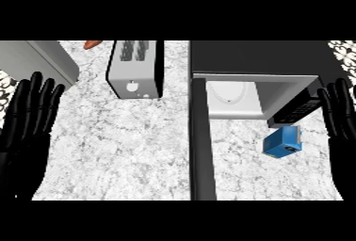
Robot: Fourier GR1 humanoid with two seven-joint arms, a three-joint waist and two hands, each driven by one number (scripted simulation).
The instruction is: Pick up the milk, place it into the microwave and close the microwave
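Note:
The milk is a blue carton (282,142) standing on the marble counter just in front of the microwave's right side. The microwave (257,59) sits at the back right, its cavity open with a white turntable plate (230,93) inside. Its dark door (201,141) swings out toward me as a long vertical bar left of the carton. My right hand (338,117) rests open at the right edge, fingers up, a little right of the carton. My left hand (28,117) rests open at the left edge, far from it.
A silver toaster (135,68) stands at the back centre, left of the microwave. A grey appliance (42,59) fills the back left corner. An orange object (92,44) peeks out left of the toaster. Marble counter (118,150) spreads between my hands.

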